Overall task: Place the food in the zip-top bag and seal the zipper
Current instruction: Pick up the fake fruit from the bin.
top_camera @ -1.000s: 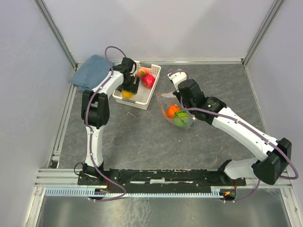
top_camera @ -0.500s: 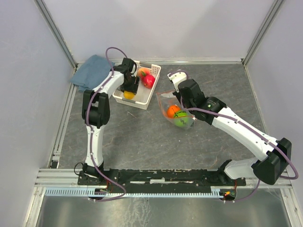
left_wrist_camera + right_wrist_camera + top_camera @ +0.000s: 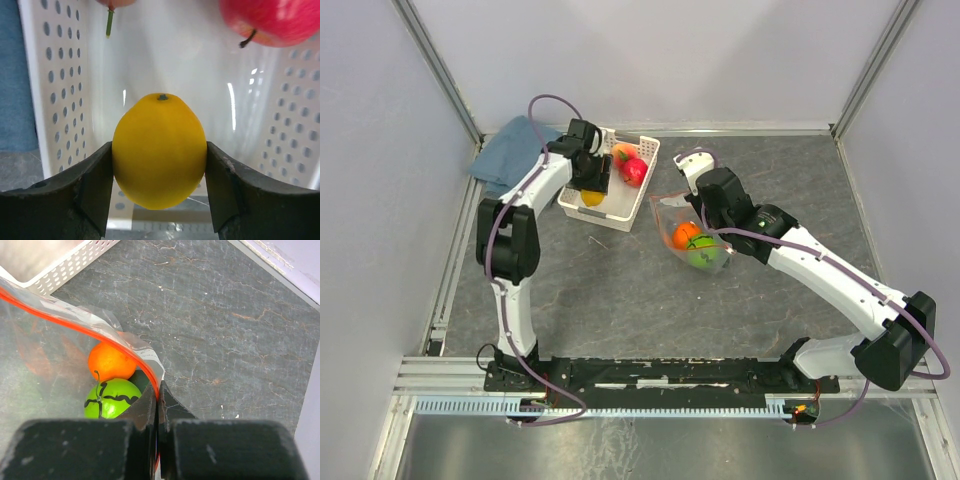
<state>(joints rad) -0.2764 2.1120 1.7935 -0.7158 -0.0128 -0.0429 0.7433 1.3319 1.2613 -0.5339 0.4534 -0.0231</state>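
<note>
My left gripper (image 3: 590,190) (image 3: 159,170) is inside the white basket (image 3: 635,208), shut on a yellow toy fruit (image 3: 159,150) (image 3: 591,198). A red-pink apple (image 3: 272,20) (image 3: 635,171) and a peach-coloured fruit (image 3: 623,153) lie further back in the basket. My right gripper (image 3: 705,225) (image 3: 158,395) is shut on the orange-red zipper strip (image 3: 100,335) of the clear zip-top bag (image 3: 670,215), holding its mouth up. Inside the bag are an orange fruit (image 3: 110,362) (image 3: 686,235), a bright green one (image 3: 111,399) (image 3: 704,255) and a dark green one (image 3: 140,382).
A blue folded cloth (image 3: 513,150) lies left of the basket, also at the left edge of the left wrist view (image 3: 15,75). Grey stone-patterned table (image 3: 620,290) with metal frame rails (image 3: 450,260) and walls around it.
The left arm's elbow has swung left and the gripper has shifted slightly inside the basket with the yellow fruit. The right arm and bag have not moved.
</note>
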